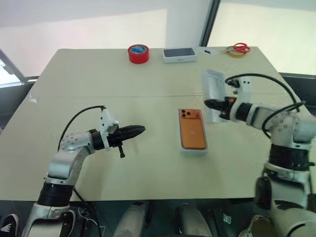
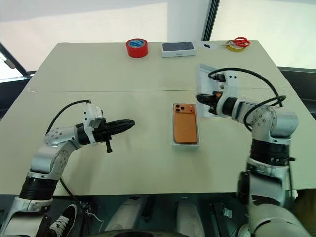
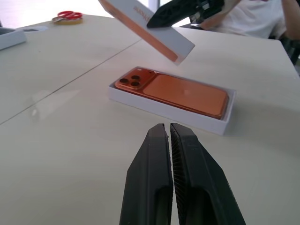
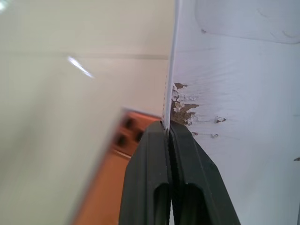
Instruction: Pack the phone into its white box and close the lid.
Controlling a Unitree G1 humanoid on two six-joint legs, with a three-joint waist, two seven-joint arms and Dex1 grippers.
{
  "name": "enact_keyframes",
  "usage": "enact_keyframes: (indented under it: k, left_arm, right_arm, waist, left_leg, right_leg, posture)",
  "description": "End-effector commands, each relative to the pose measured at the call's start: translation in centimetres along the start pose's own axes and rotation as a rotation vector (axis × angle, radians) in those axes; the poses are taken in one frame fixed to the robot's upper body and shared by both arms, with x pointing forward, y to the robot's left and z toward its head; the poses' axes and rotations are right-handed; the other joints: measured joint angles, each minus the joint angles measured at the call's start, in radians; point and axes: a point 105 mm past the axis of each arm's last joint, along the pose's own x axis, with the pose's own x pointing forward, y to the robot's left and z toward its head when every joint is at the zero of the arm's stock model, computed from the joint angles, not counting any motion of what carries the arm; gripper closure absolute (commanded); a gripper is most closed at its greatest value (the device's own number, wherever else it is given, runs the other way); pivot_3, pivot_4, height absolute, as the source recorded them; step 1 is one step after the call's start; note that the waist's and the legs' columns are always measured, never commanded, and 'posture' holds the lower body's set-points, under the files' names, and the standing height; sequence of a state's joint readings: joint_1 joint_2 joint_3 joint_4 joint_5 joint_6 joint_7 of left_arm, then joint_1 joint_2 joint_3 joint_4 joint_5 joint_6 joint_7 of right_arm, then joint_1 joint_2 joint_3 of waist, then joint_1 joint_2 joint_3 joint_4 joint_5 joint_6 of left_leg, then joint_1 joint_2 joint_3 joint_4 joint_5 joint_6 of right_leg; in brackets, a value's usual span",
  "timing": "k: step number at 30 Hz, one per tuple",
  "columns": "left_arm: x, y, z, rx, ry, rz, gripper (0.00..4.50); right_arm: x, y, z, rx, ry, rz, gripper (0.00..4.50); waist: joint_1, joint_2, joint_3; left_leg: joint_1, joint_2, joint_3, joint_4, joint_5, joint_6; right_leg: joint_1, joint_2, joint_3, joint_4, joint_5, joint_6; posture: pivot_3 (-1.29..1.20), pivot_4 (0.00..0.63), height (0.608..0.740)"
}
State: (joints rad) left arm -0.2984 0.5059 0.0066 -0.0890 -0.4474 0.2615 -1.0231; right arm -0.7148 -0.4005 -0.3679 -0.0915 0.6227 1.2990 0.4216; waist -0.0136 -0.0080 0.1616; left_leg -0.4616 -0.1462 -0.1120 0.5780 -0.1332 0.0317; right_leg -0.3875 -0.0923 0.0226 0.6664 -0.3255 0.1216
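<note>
The orange phone (image 1: 191, 129) lies camera side up inside the shallow white box (image 1: 193, 150) at the middle of the table. Just right of the box, my right gripper (image 1: 210, 104) is shut on one wall of the white lid (image 1: 213, 86), which hangs tilted above the table. In the right wrist view the lid's wall (image 4: 234, 93) is pinched between the fingers, with the phone (image 4: 108, 187) below. My left gripper (image 1: 140, 130) hovers left of the box, shut and empty, pointing at it. The left wrist view shows the boxed phone (image 3: 178, 93) under the raised lid (image 3: 154, 33).
At the table's far edge stand a red tape roll (image 1: 138, 53), a dark-topped white box (image 1: 179, 54) and red-handled scissors (image 1: 240, 48) on a yellow roll. A person in a white shirt (image 3: 253, 18) sits beyond the table in the left wrist view.
</note>
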Motion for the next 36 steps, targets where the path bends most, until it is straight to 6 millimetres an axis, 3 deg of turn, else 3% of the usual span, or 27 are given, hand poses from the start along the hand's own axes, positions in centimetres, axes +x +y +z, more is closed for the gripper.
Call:
enact_keyframes:
  k: [1,6,9,11,14,20,26,29,31,36]
  left_arm:
    - [0.4,0.1,1.2,-0.013,-0.047,0.011,4.35]
    - [1.1,0.3,1.6,-0.006,-0.071,0.054,4.35]
    - [1.5,0.0,1.8,0.003,-0.071,0.045,4.35]
    - [1.5,-0.3,1.8,0.009,-0.07,0.031,4.35]
    - [1.4,-1.0,1.7,0.049,-0.065,0.009,4.35]
    - [2.3,-1.6,0.3,0.082,-0.037,-0.014,4.35]
    - [3.8,-1.6,-0.9,0.091,-0.024,-0.002,4.35]
    - [4.6,-1.7,-1.9,0.084,-0.012,0.002,4.35]
    - [5.4,-1.8,-2.5,0.092,-0.008,0.002,4.35]
    - [7.7,-1.9,-2.2,0.07,-0.049,-0.013,4.35]
  right_arm:
    - [-0.1,4.9,2.8,0.034,-0.182,0.219,4.5]
    - [1.6,9.1,1.2,0.276,-0.185,0.407,4.5]
    - [1.5,11.0,-2.2,0.348,-0.073,0.491,4.5]
    - [1.3,11.6,-3.1,0.378,-0.04,0.524,4.5]
    - [0.9,11.8,-6.0,0.421,0.093,0.566,4.5]
    - [1.1,10.9,-8.1,0.458,0.226,0.523,4.5]
    - [2.2,9.3,-7.3,0.518,0.219,0.447,4.5]
    - [2.4,7.2,-8.2,0.503,0.249,0.333,4.5]
    - [2.3,6.9,-8.2,0.503,0.249,0.333,4.5]
    - [2.5,6.1,-8.0,0.515,0.244,0.314,4.5]
  waist:
    - [0.001,0.0,0.0]
    - [-0.002,0.0,0.0]
    - [0.002,0.001,0.0]
    - [0.001,0.001,0.0]
    - [0.0,0.001,-0.001]
    - [-0.006,0.002,-0.001]
    - [-0.003,0.002,-0.001]
    - [0.0,0.002,-0.002]
    - [0.002,0.002,-0.002]
    - [0.001,0.002,-0.002]
  left_leg:
    - [0.0,0.0,0.0,0.0,0.0,0.0]
    - [0.0,0.0,0.0,0.0,0.0,-0.001]
    - [0.001,0.0,0.0,-0.001,0.001,-0.002]
    - [0.0,0.0,0.0,-0.001,0.001,-0.002]
    - [0.001,0.0,0.0,-0.001,0.0,-0.004]
    - [0.001,0.0,0.001,-0.002,0.0,-0.004]
    - [0.001,0.001,0.001,-0.002,0.001,-0.002]
    - [0.001,0.001,0.001,-0.002,0.001,-0.002]
    - [0.001,0.001,0.001,-0.002,0.001,-0.001]
    - [0.001,0.001,0.0,-0.001,0.001,-0.001]
  right_leg:
    - [0.0,0.0,0.0,0.0,0.0,0.0]
    - [-0.001,0.001,0.001,0.001,0.0,0.0]
    - [-0.001,0.001,0.001,0.002,0.0,0.0]
    - [-0.001,0.001,0.001,0.002,0.0,-0.001]
    - [-0.001,0.001,0.001,0.002,0.001,-0.002]
    - [-0.002,0.001,0.002,0.002,0.001,-0.002]
    - [-0.002,0.001,0.002,0.001,0.001,-0.002]
    - [-0.001,0.001,0.002,0.001,0.001,-0.002]
    - [-0.001,0.001,0.002,0.001,0.001,-0.002]
    - [-0.001,0.001,0.001,0.001,0.001,-0.002]
  posture:
    - [0.0,0.15,0.736]
    - [0.0,0.15,0.736]
    - [0.0,0.15,0.736]
    - [0.0,0.15,0.736]
    - [0.0,0.15,0.736]
    - [0.0,0.15,0.736]
    - [0.0,0.15,0.736]
    - [0.0,0.15,0.736]
    - [0.0,0.15,0.736]
    - [0.0,0.15,0.736]
